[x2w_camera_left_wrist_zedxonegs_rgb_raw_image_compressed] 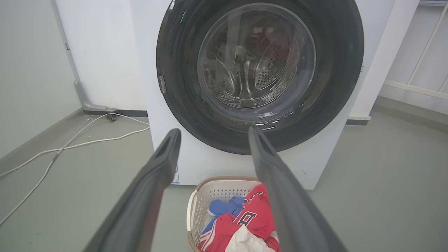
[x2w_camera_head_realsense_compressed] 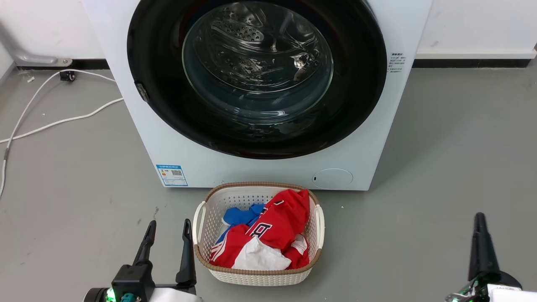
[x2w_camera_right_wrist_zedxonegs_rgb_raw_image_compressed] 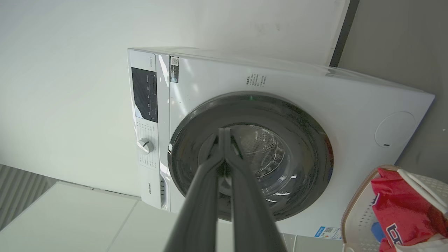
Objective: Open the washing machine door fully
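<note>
The task is not yet begun, as far as I can judge. The door (x2w_camera_head_realsense_compressed: 256, 79) is shut and lies flat on the front of the machine (x2w_camera_head_realsense_compressed: 260, 172), so the whole opening is left to do: reach the door, release it, and swing it out to the end.

The left end effector (x2w_camera_head_realsense_compressed: 169, 224) is in front of the machine, well apart from it, with its two fingers spread and nothing between them. The right end effector (x2w_camera_right_wrist_zedxonegs_rgb_raw_image_compressed: 224, 133) is also in front of the machine and well apart from it; its fingers are pressed together on nothing.

The door is a big round disc of glossy black plastic, almost as wide as the machine, with a clear glass bowl in the centre. Through the glass a steel drum with many small holes shows. A small grey tab (x2w_camera_head_realsense_compressed: 142, 91) sits at the door's left edge; I think it is the place to pull. The machine is a white, smooth box. A basket (x2w_camera_head_realsense_compressed: 209, 201) of white perforated plastic with a brown woven rim stands on the grey floor just in front of the machine, holding soft red, blue and white clothes.
</note>
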`<state>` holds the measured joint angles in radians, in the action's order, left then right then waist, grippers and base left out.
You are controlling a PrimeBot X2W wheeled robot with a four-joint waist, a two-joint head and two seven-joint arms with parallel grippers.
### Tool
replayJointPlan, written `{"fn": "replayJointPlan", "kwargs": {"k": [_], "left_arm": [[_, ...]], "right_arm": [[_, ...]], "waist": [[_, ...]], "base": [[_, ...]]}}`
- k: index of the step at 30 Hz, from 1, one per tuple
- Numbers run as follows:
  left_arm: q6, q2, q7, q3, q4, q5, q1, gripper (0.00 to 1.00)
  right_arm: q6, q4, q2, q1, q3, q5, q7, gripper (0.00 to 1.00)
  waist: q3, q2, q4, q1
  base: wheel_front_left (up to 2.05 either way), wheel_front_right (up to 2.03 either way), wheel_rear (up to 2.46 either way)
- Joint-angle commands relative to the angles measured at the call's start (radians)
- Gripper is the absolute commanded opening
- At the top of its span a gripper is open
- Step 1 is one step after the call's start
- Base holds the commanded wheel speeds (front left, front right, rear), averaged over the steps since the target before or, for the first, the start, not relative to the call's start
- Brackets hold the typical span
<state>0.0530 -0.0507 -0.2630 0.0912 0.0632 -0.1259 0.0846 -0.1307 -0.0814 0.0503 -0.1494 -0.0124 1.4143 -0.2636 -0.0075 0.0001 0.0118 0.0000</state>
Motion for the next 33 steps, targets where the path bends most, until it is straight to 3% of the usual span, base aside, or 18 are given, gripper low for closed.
{"fn": "replayJointPlan", "kwargs": {"k": [1, 9, 16, 26, 33], "left_arm": [[-0.003, 0.0, -0.003, -0.002, 0.0, -0.001, 0.01, 1.0], [-0.001, 0.001, -0.003, -0.01, -0.004, 0.001, 0.012, 1.0], [0.0, 0.0, -0.003, -0.014, -0.007, 0.007, 0.013, 1.0], [0.002, 0.0, -0.003, -0.016, -0.013, 0.01, 0.002, 1.0], [0.0, 0.0, -0.003, -0.018, -0.029, 0.028, -0.03, 1.0]], "right_arm": [[0.0, -0.013, 0.0, -0.008, 0.017, 0.074, 0.01, 0.0], [0.0, -0.055, 0.008, -0.038, -0.006, 0.274, 0.192, 0.0], [0.0, -0.069, 0.003, -0.05, -0.022, 0.261, 0.271, 0.0], [0.0, -0.047, 0.0, -0.022, -0.04, 0.256, 0.283, 0.0], [0.0, 0.041, 0.013, 0.119, -0.153, 0.271, 0.297, 0.0]], "waist": [[0.001, -0.0001, 0.001, 0.0], [0.002, -0.0001, -0.001, 0.0], [0.004, -0.0001, -0.001, 0.0], [0.02, -0.0001, 0.003, 0.0], [0.073, -0.0001, 0.008, 0.0]], "base": [[0.0, 0.0, 0.0], [0.0, 0.0, 0.0], [0.0, 0.0, 0.0], [0.0, 0.0, 0.0], [0.0, 0.0, 0.0]]}}
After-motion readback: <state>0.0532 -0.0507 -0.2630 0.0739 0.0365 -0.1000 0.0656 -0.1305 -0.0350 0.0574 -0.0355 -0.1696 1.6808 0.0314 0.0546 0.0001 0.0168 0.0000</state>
